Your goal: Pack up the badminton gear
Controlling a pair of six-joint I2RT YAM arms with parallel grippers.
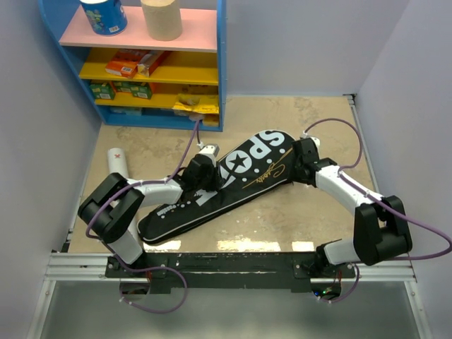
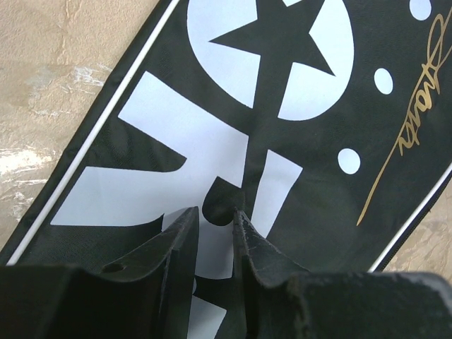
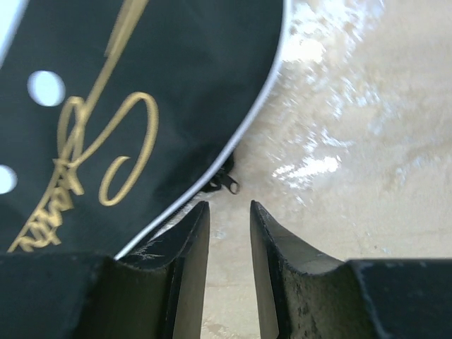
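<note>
The black racket-shaped bag [image 1: 254,169] lettered SPORT lies slantwise across the table, narrow end at the near left. My left gripper [image 1: 203,164] hovers low over its middle. In the left wrist view its jaws [image 2: 215,212] stand narrowly apart over the bag's white lettering [image 2: 176,141], with nothing between them. My right gripper [image 1: 304,159] is at the bag's wide right edge. In the right wrist view it [image 3: 229,205] is narrowly open over bare table, just short of a small zipper pull [image 3: 229,185] on the bag's piped rim [image 3: 176,70]. The white tube [image 1: 116,162] lies at the left. No rackets show.
A blue shelf unit [image 1: 220,70] stands at the back left with a blue roll [image 1: 104,15], a tan roll [image 1: 161,19] and small coloured boxes [image 1: 123,67]. A yellow packet [image 1: 195,106] sits on a lower shelf. Grey walls close both sides.
</note>
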